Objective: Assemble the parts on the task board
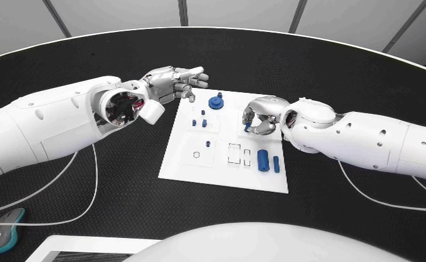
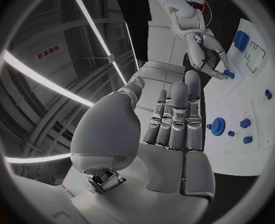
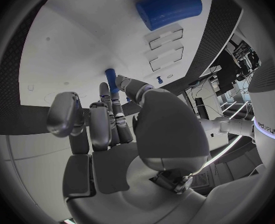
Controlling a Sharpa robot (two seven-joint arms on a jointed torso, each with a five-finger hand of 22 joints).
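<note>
The white task board (image 1: 182, 166) lies mid-table. My right hand (image 1: 262, 116) hovers over its far right part and pinches a small blue peg (image 3: 111, 79) between thumb and a finger, close to the board (image 3: 69, 45). My left hand (image 1: 178, 83) floats above the board's far left corner with fingers stretched out, holding nothing. Just in front of it stands a blue gear (image 1: 216, 103), also in the left wrist view (image 2: 219, 125). A thick blue cylinder (image 1: 263, 159) and a thin blue pin (image 1: 276, 163) lie near the right front corner. Small blue blocks (image 1: 199, 122) stand at the left.
Rectangular outlines (image 1: 234, 153) are marked beside the cylinder, and a short blue peg (image 1: 208, 144) stands left of them. White cables (image 1: 84, 182) trail over the black table at both sides. A teal object (image 1: 7, 230) sits at the front left edge.
</note>
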